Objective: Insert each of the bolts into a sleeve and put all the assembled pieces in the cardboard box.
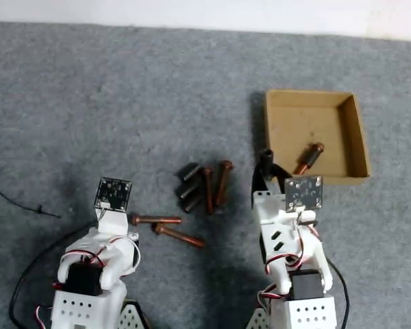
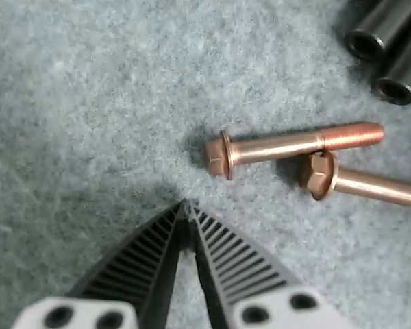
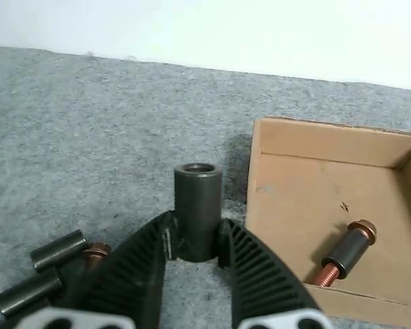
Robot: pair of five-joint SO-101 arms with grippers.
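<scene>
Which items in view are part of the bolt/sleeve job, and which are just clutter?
Job:
- loose bolts
- loose sleeves
- held sleeve, in the right gripper
- assembled piece
- cardboard box

Lying about:
- thin black strip, perhaps a cable tie

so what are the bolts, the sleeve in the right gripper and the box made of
The bolts look like steel with shiny copper-coloured plating. The sleeve is a dark metal tube, dull finish, smooth machined rim; possibly blackened steel. The cardboard box is plain brown cardboard, matte, with raw cut edges.
</scene>
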